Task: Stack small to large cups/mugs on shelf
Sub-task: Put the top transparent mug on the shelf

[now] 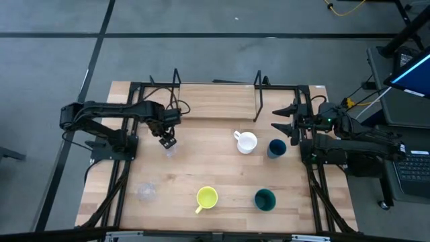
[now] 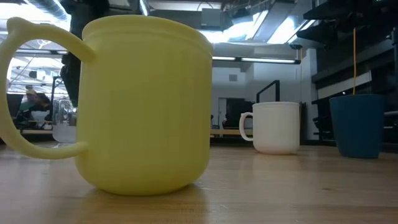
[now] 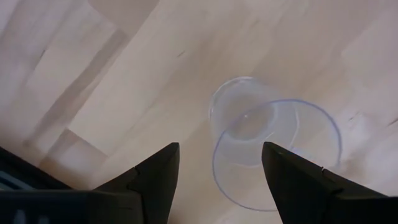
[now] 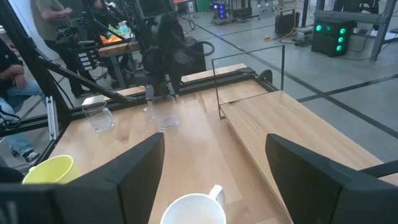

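Both pairs of jaws stand wide and hold nothing: the left gripper [image 1: 168, 141], left of centre in the high view, hangs just above a clear glass cup [image 3: 273, 149] standing on the tabletop [image 1: 215, 175], while the right gripper [image 1: 285, 119] waits at the table's right edge. The second glass cup [image 1: 146, 193] sits at lower left, the yellow mug [image 1: 206, 197] and dark green cup [image 1: 265, 199] along the bottom, the white mug [image 1: 246, 142] and dark blue cup [image 1: 276, 148] right of centre. The shelf [image 1: 215, 102] lies along the table's top edge, with no cup on it.
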Controlling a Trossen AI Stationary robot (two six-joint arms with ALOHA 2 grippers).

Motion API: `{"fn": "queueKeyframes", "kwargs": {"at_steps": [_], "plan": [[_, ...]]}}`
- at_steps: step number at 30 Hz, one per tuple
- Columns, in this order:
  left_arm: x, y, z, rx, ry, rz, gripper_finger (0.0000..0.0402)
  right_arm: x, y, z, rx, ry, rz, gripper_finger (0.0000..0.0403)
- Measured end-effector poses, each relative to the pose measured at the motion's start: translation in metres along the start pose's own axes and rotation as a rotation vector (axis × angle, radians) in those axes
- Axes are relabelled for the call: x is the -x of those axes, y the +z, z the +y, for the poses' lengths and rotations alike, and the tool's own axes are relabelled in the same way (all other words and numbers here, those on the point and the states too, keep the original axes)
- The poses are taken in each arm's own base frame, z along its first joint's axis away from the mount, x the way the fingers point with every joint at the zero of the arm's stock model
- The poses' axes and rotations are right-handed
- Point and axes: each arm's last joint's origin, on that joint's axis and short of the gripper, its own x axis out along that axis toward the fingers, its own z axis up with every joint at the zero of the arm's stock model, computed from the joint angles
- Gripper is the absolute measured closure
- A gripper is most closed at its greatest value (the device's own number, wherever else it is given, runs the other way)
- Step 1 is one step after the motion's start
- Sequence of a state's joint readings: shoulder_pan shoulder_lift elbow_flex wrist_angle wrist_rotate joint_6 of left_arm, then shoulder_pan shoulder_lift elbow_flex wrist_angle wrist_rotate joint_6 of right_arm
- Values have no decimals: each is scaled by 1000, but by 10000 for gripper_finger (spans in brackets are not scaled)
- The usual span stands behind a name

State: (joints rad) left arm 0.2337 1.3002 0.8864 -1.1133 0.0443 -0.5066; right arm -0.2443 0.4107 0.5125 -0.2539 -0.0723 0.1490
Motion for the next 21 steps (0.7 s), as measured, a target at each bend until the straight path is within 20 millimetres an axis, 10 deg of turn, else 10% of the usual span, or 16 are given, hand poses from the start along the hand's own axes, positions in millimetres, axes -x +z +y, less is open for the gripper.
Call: {"fn": "queueKeyframes", "kwargs": {"at_steps": [21], "plan": [[-35,18,-7,-174,79,120,188,0,0,0,0,0,3,121]]}}
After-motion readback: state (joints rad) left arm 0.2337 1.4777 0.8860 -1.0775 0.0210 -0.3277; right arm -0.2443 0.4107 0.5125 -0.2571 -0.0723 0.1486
